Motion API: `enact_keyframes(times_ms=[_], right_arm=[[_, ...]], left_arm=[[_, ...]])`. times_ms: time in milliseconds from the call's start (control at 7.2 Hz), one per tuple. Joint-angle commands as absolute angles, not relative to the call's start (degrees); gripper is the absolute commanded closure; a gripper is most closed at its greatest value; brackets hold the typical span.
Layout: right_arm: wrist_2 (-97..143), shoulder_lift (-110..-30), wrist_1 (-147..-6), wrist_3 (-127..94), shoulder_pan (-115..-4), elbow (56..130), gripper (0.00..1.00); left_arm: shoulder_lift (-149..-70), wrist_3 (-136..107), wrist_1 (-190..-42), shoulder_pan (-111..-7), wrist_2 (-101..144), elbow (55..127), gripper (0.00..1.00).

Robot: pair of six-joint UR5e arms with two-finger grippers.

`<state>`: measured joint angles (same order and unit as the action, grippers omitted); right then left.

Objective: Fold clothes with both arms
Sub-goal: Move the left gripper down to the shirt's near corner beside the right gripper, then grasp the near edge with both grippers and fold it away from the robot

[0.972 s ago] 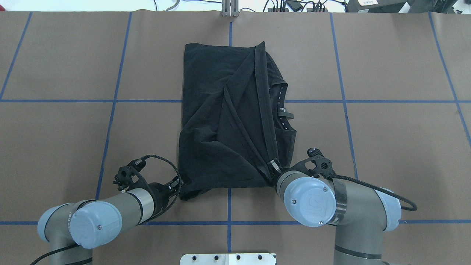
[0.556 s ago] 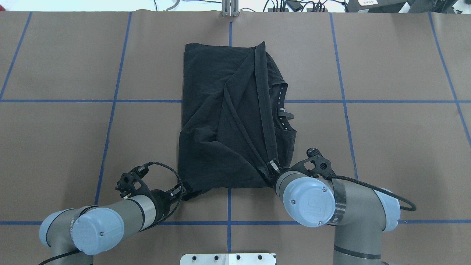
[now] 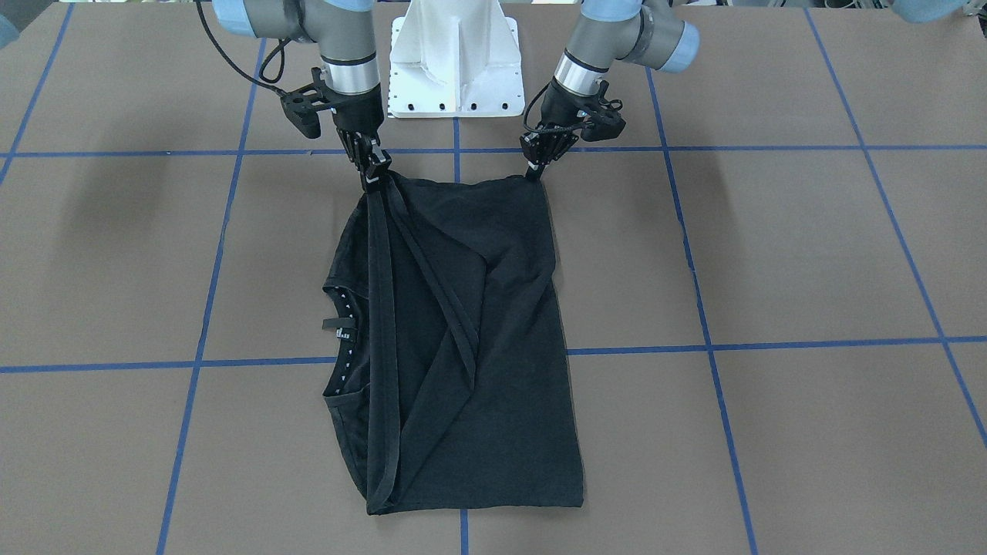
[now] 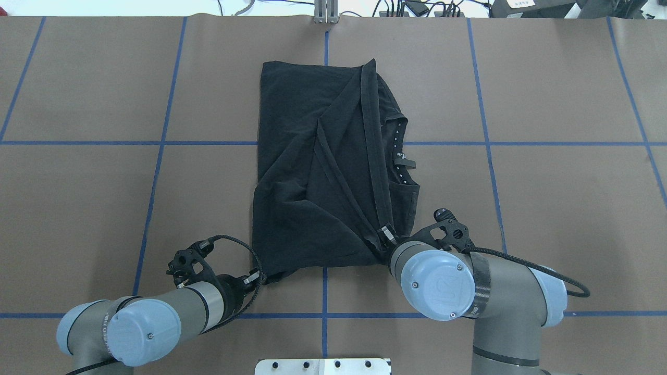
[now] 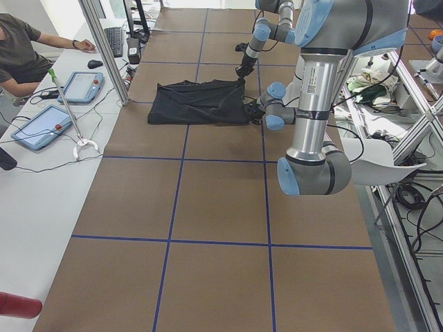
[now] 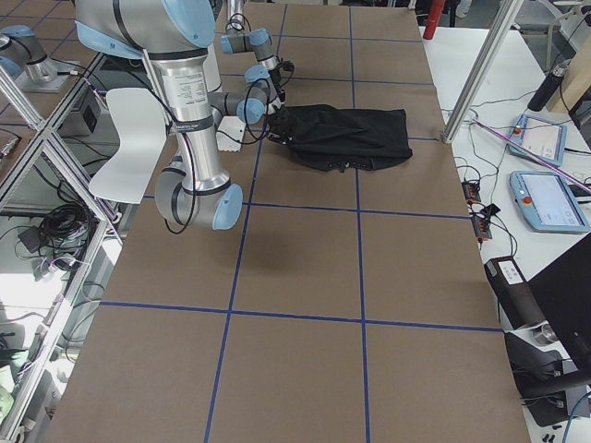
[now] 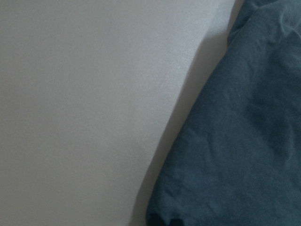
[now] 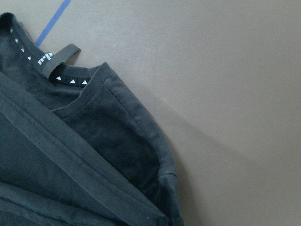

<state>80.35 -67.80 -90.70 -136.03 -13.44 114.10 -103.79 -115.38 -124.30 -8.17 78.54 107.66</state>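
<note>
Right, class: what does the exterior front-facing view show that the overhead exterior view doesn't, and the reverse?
Only front-facing: the fingertips of the left gripper and right gripper closed on the T-shirt at its edge nearest the robot, plus the white base column between the arms.
Only overhead: cables and a metal post beyond the table's far edge. There a blue joint cap hides most of the right gripper.
Both: the black T-shirt folded lengthwise, its neck label and the blue grid lines.

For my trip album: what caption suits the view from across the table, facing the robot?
The right gripper and left gripper each pinch a corner of a half-folded black T-shirt on the table.
</note>
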Motion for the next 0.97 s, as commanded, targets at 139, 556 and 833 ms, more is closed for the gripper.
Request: enact_keyframes(times_ms=[139, 556, 833], right_arm=[[81.46, -69.25, -90.79, -135.97, -13.71, 117.14, 1.00], [82.17, -78.99, -90.88, -136.76, -12.13, 130.38, 1.00], [90.04, -77.02, -94.63, -135.45, -18.49, 134.03, 1.00]], left_arm=[[-102.83, -114.61, -121.40, -9.05, 86.53, 114.93, 1.00], [-102.04, -114.61, -116.48, -10.10, 93.68, 126.35, 1.00], [-104.75, -111.74, -116.37, -22.60, 101.99, 125.96, 1.00]])
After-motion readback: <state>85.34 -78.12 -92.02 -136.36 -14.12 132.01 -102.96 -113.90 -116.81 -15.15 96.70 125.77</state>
